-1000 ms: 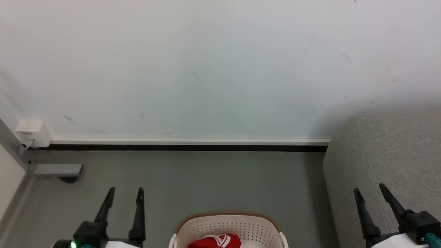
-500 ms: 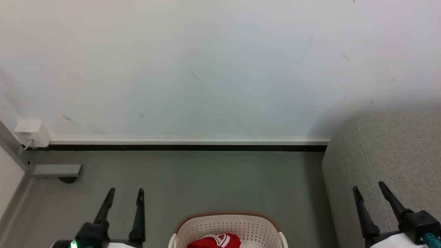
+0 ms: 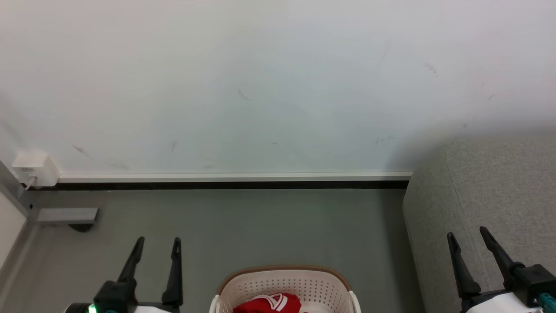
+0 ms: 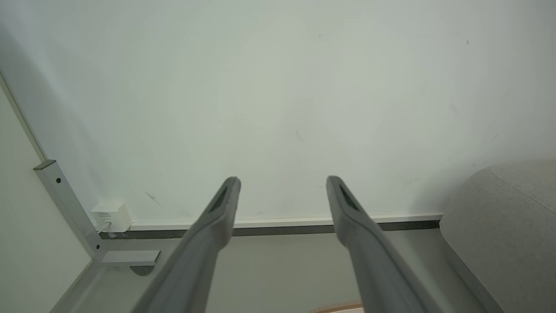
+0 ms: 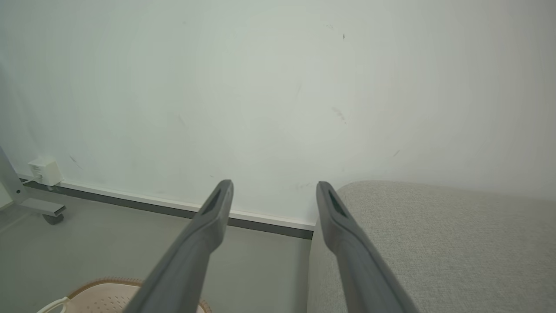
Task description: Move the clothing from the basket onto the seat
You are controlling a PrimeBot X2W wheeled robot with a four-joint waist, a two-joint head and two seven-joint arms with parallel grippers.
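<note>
Hovering low at the left of the head view, the left end effector (image 3: 159, 239) is shown with its two long dark fingers spread wide and nothing between them. It is mirrored at the lower right by the right end effector (image 3: 467, 231), just as wide and just as empty, raised in front of the large grey fabric-upholstered seat (image 3: 491, 182). Between the two, cut by the bottom edge, the cream-white perforated plastic basket (image 3: 282, 270) with its brown rim is picked out on the grey floor (image 3: 260, 221). Inside it a bunched red garment with white trim (image 3: 267, 303) can be seen, though whether a second piece lies under it cannot be told. Nothing red is seen on the visible part of the seat, which stands just to the right of the basket against the pale wall (image 3: 260, 87). The task is judged to be at its very opening: the clothing has not been touched and no reach has begun. For the next move, the view would need to be tipped down so that the whole basket is taken in. One end effector would then be lowered past the rim with its fingers held apart until a fold of cloth sits between them. That fold would be pinched firmly, the garment lifted clear of the brown rim so that nothing drags or snags, and the load swung right onto the grey cushion.
</note>
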